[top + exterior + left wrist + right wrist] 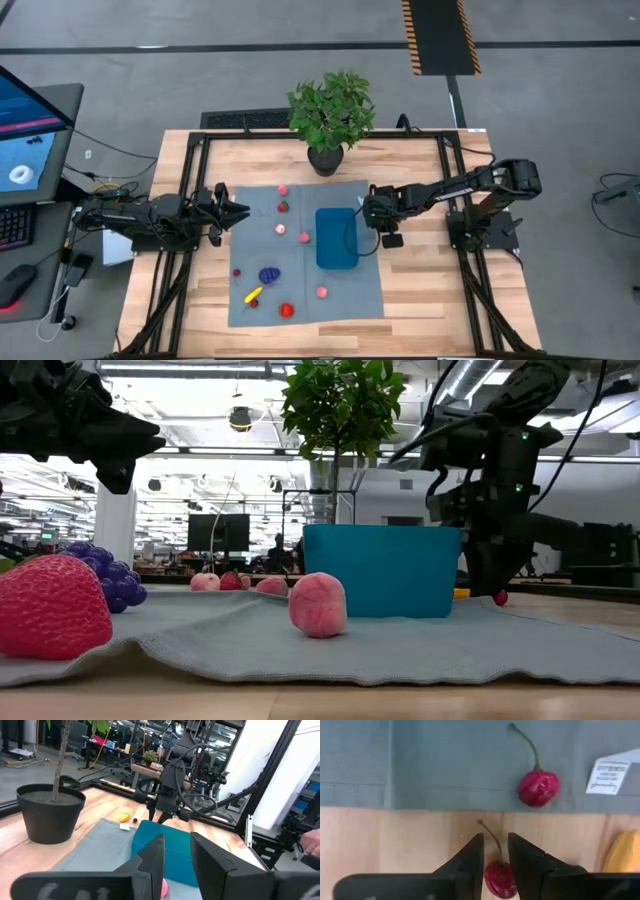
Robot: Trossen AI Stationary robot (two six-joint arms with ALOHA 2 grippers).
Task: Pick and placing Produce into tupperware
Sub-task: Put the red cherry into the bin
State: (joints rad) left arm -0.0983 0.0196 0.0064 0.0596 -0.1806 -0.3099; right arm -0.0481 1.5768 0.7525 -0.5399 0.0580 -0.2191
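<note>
The blue tupperware (337, 238) sits on the grey-blue mat (300, 300). Toy produce lies scattered on the mat: purple grapes (269, 274), a yellow piece (253, 295), a red strawberry (50, 605), a pink peach (318, 603) and several small pink and red pieces. My right gripper (496, 865) points down beside the tupperware's far right corner, closing on a red cherry (499, 879). A second cherry (538, 787) lies on the mat's edge. My left gripper (177, 865) waits open at the mat's left edge (235, 212), holding nothing. My right gripper comes from above, pointing down, and has the cherry's red body (500, 881) between its two fingers. The stem (490, 832) sticks out past the fingertips over the bare wood. The fingers hide the cherry's sides.
A potted green plant (330, 115) stands at the mat's far edge. A yellow piece (625, 851) lies on the wood close to my right gripper, next to the mat's white label (610, 777). Black frame rails (190, 170) border the wooden table. A monitor stands beyond the left side.
</note>
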